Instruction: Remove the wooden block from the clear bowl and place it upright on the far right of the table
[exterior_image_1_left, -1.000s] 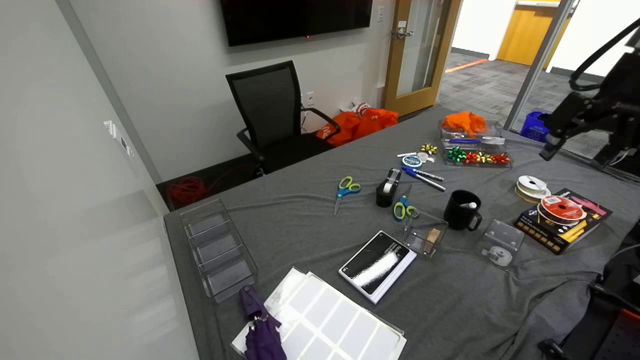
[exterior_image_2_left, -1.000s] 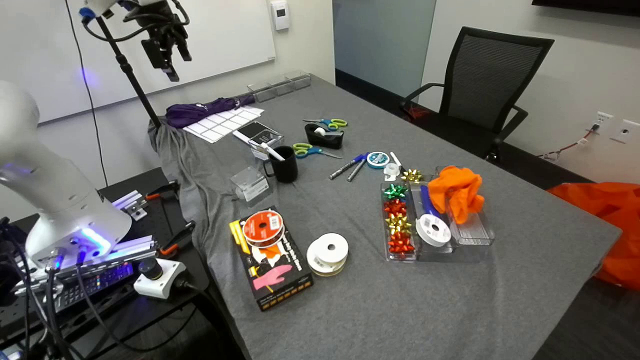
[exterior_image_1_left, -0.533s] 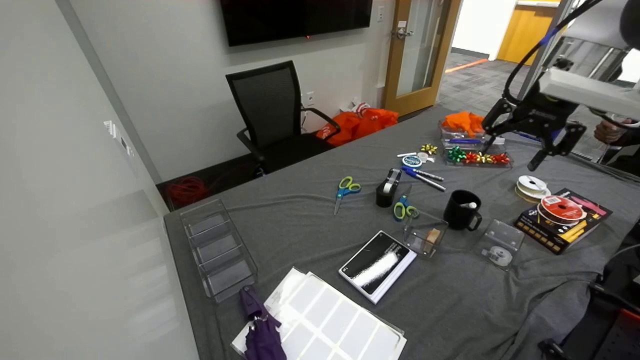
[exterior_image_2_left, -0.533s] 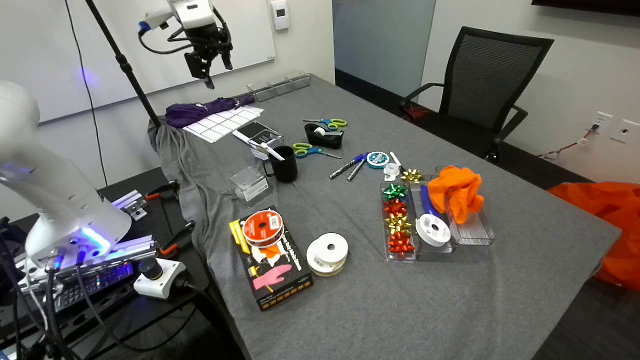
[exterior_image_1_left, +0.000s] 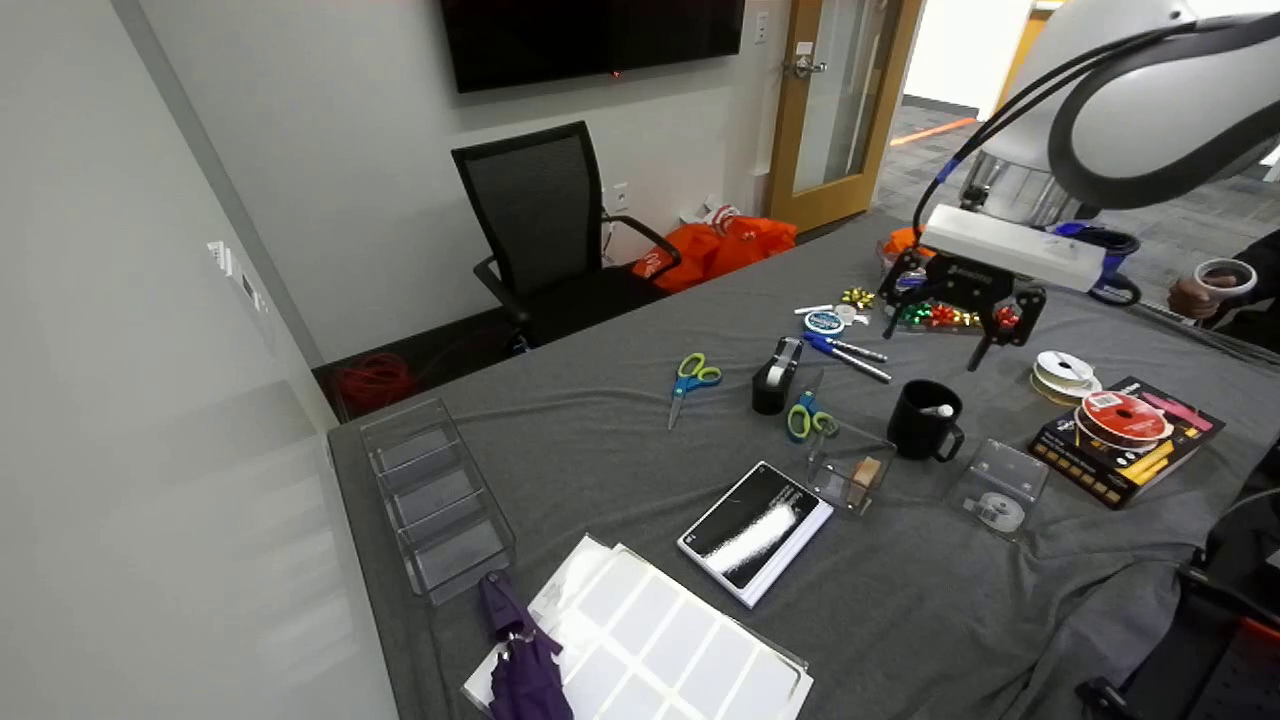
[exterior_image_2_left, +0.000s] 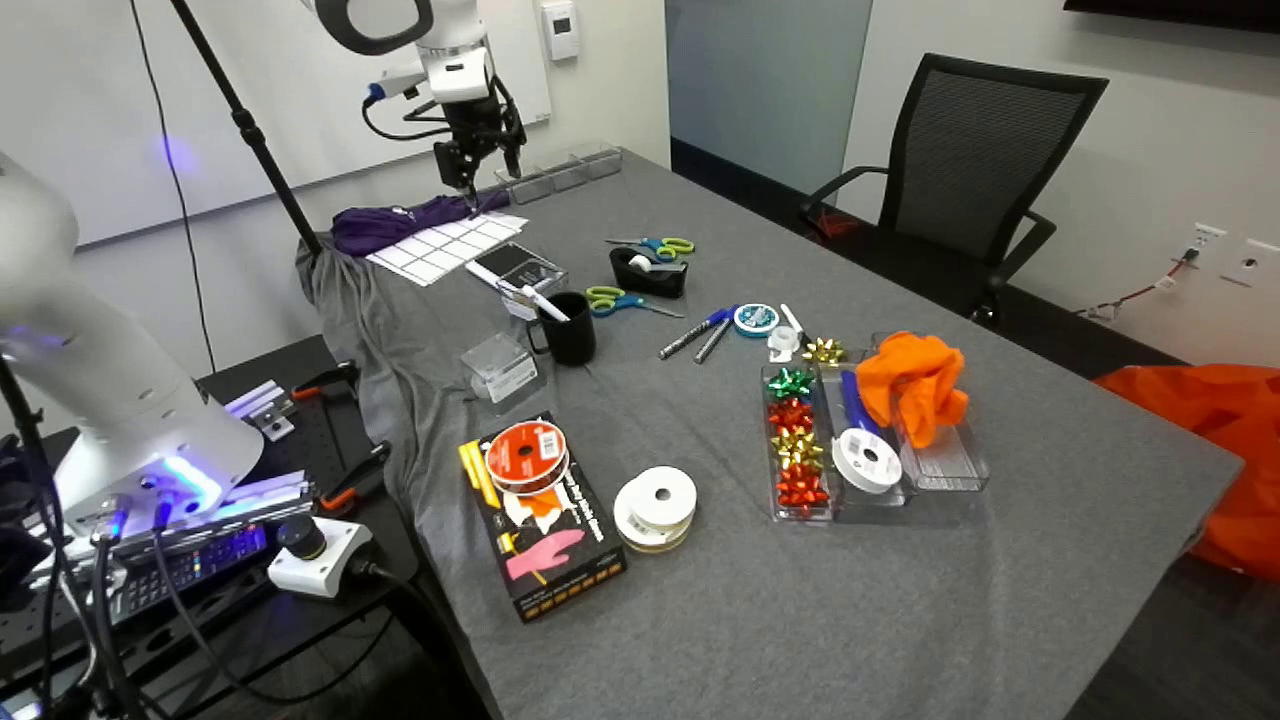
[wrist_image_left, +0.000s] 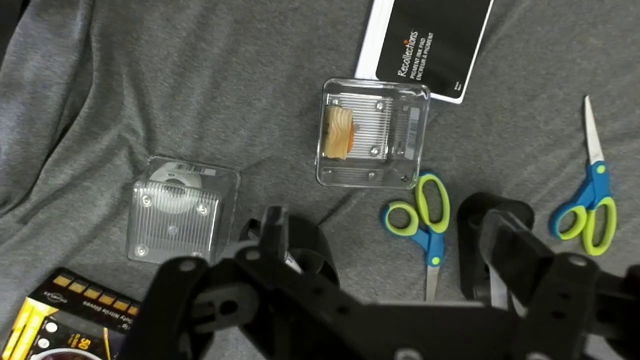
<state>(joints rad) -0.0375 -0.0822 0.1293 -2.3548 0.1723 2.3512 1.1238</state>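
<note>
The wooden block stands against one wall inside the small clear bowl, with a bit of orange beside it. In an exterior view the block and bowl are between the notebook-like ink pad and the black mug. In an exterior view the mug hides part of the bowl, and the block cannot be made out. My gripper is open and empty, high above the grey-draped table. It also shows open in an exterior view. In the wrist view the fingers are wide apart, below the bowl.
A black mug with a marker stands close beside the bowl. Scissors, a tape dispenser, an ink pad and an upturned clear box surround it. A glove box with ribbon and bow trays are farther off.
The arm has swung in over the table and come lower. The gripper has moved toward the mug and bowl, staying open. The objects on the table have not moved.
</note>
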